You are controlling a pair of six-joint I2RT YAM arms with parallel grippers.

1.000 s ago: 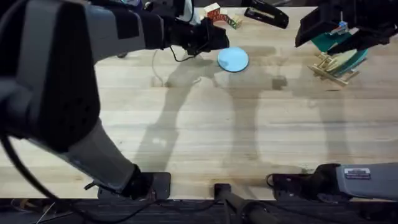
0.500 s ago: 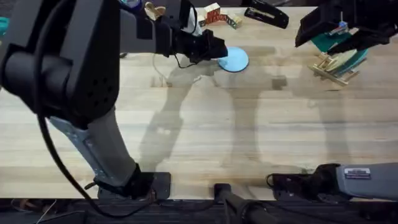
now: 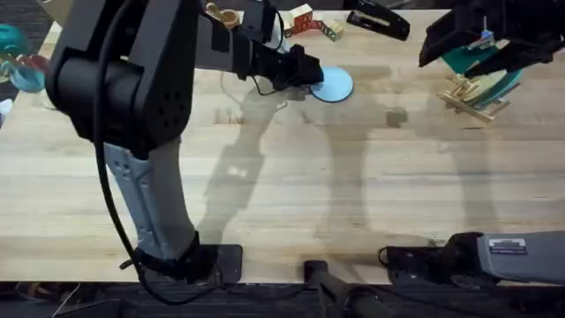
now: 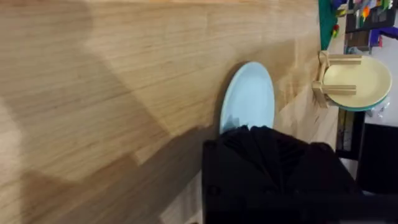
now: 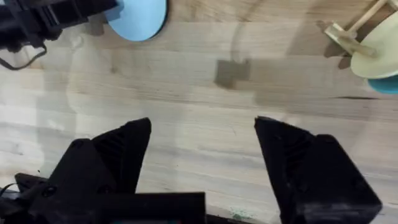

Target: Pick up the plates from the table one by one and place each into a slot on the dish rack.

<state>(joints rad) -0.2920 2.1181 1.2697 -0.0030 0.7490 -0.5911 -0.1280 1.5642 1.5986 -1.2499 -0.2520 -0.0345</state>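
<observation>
Your left gripper (image 3: 311, 74) has moved in onto the pale light-blue round plate (image 3: 334, 85) over the last second and now overlaps its near edge; its fingers are together. That plate lies flat on the light wood plank table (image 3: 353, 194), well left of the small pale-wood slatted dish rack (image 3: 472, 95). Teal plate (image 3: 494, 87) already sits in the rack. Right gripper (image 5: 202, 149) hangs wide apart, empty.
</observation>
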